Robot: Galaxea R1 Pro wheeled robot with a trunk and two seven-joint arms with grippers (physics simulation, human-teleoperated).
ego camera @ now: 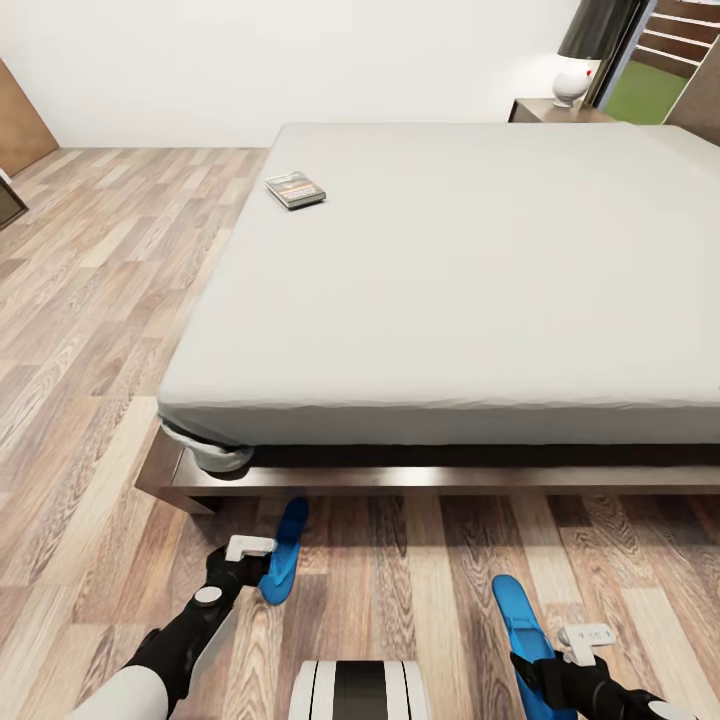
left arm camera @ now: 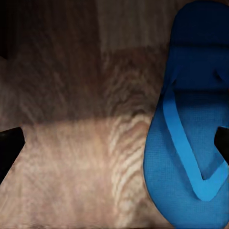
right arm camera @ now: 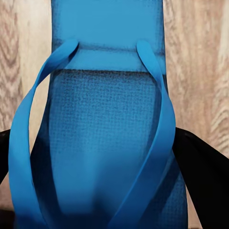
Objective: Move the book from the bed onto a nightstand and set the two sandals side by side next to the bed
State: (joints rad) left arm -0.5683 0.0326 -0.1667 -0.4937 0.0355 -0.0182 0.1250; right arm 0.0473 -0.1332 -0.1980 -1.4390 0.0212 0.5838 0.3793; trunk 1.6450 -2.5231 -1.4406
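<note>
The book (ego camera: 295, 189) lies on the bed (ego camera: 480, 270), near the mattress's far left edge. One blue sandal (ego camera: 286, 550) rests on the wood floor just in front of the bed frame. My left gripper (ego camera: 258, 566) hovers beside it, open. In the left wrist view, that sandal (left arm camera: 191, 129) lies strap-up under one of the spread fingers (left arm camera: 9, 148). The second sandal (ego camera: 522, 622) sits between the fingers of my right gripper (ego camera: 548, 662), which is shut on it. The right wrist view shows the fingers (right arm camera: 200, 162) pressed against both edges of this sandal (right arm camera: 105, 119). A nightstand (ego camera: 545, 108) stands beyond the bed's far side.
A white lamp (ego camera: 572, 82) with a black shade stands on the nightstand, next to a window with grass outside. The dark bed frame (ego camera: 300, 480) juts out low at floor level. Plank floor runs along the bed's left side and in front of it. My base (ego camera: 360, 690) shows at the bottom.
</note>
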